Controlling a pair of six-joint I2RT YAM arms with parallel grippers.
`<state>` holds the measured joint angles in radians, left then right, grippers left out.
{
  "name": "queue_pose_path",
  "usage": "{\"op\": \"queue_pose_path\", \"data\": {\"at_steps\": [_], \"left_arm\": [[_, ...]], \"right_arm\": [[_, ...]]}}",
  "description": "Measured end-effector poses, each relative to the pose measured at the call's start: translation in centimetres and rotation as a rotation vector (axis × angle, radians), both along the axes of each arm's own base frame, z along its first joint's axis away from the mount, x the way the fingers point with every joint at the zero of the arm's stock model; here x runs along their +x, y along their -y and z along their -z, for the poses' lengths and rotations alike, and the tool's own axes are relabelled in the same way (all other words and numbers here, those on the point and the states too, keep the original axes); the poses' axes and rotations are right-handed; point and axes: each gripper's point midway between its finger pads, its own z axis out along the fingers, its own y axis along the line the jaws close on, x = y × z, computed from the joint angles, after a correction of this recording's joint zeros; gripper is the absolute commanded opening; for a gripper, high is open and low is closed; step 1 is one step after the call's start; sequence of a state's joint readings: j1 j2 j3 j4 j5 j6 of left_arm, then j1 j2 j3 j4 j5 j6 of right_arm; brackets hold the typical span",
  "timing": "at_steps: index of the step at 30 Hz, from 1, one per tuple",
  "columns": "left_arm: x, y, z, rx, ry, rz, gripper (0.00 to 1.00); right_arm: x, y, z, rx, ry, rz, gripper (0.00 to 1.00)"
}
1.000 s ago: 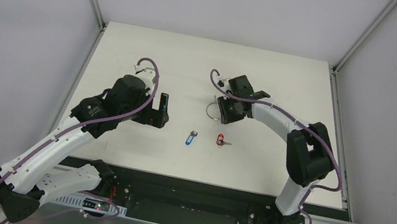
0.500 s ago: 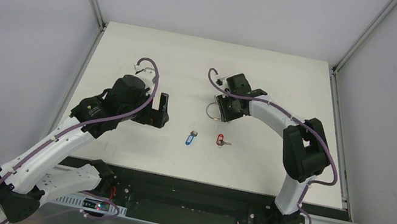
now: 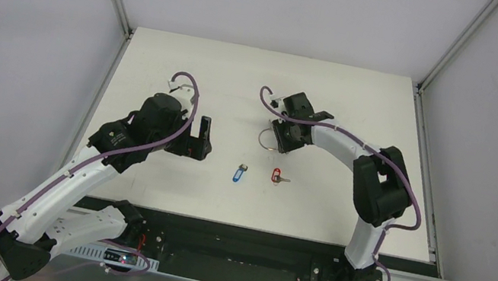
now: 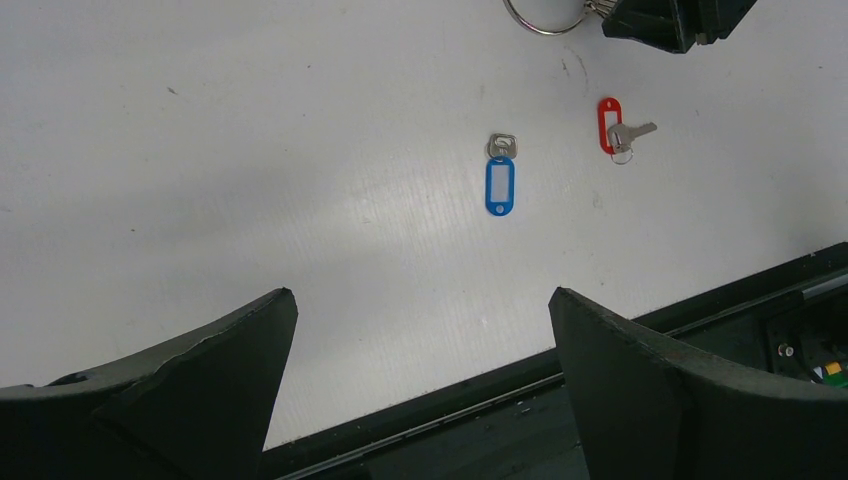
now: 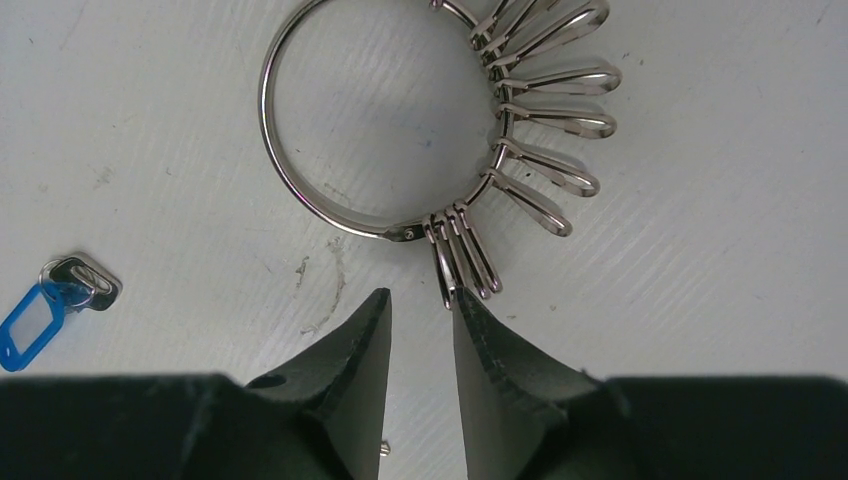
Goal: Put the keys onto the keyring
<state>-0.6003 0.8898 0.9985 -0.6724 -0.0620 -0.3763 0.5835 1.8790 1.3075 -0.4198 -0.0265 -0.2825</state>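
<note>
Keyring (image 5: 266, 110) just at the tips of the narrowly parted right gripper (image 5: 421, 300); left gripper (image 4: 420, 292) spread wide.

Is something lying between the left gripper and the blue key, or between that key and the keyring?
Nothing visible. Bare table alone separates the open left gripper from the blue key, and that key from the keyring. The red key lies aside; the right gripper is beside the keyring.
</note>
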Motion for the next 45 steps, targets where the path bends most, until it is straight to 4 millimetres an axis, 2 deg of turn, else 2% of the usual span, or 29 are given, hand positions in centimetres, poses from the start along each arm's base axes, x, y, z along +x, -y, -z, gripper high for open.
{"op": "queue_pose_path", "data": {"at_steps": [16,23,27,30,31,36,41,45], "left_arm": [[0.1,-0.1,0.1,0.001,-0.005,-0.004,1.0],[0.1,-0.1,0.2,0.002,-0.007,-0.004,1.0],[0.1,-0.1,0.2,0.002,-0.007,-0.004,1.0],[0.1,-0.1,0.2,0.002,-0.007,-0.004,1.0],[0.1,-0.1,0.2,0.002,-0.007,-0.004,1.0],[0.1,-0.1,0.2,0.003,-0.006,-0.004,1.0],[0.0,0.1,0.1,0.003,-0.006,0.012,1.0],[-0.4,0.5,0.0,-0.013,-0.009,0.057,1.0]], "right_arm": [[0.1,0.6,1.2,-0.044,-0.007,-0.005,0.28],[0.2,0.9,1.5,-0.061,-0.004,-0.003,0.17],[0.2,1.0,1.7,-0.068,-0.007,-0.003,0.14],[0.2,1.0,1.7,-0.07,-0.006,-0.003,0.01],[0.2,1.0,1.7,-0.07,-0.006,-0.003,0.0],[0.1,1.0,1.6,-0.068,-0.01,0.001,0.0],[-0.9,0.9,0.5,-0.054,-0.026,0.01,0.0],[-2.2,0.6,-2.1,-0.031,-0.075,0.019,0.0]]}}
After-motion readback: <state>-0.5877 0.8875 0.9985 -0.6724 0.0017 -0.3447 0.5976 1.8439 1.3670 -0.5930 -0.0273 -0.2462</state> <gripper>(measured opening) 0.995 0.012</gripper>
